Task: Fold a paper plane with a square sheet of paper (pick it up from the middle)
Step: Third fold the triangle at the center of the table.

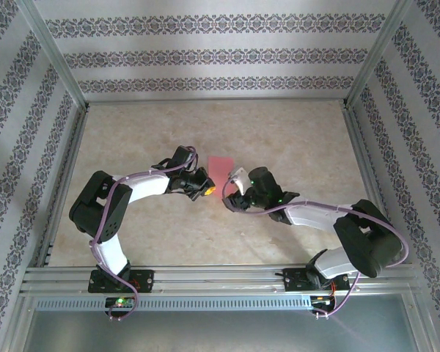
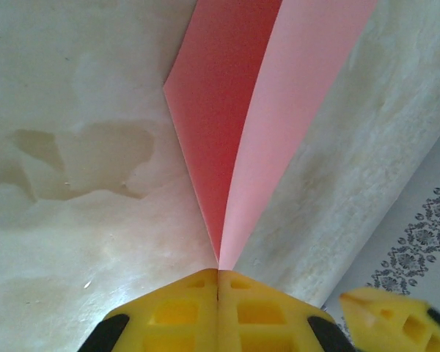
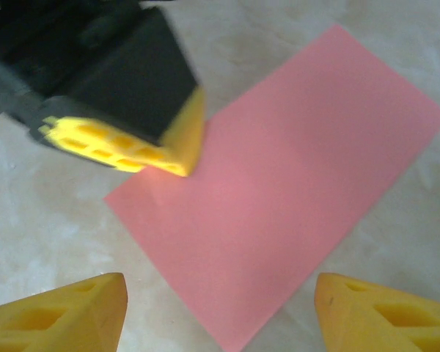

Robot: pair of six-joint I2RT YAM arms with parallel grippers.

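Left gripper [image 2: 218, 275] jaws tight on paper [image 2: 238, 125]

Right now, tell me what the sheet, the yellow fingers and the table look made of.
The sheet: thin matte pink paper, sharply creased. The fingers: likely moulded yellow plastic, with a gridded, dull face. The table: smooth beige marble-look surface, blotchy veining; stone or laminate unclear.

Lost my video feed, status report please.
Left gripper shut on folded sheet of paper, at its edge. Right gripper open above it. Nothing in the way.
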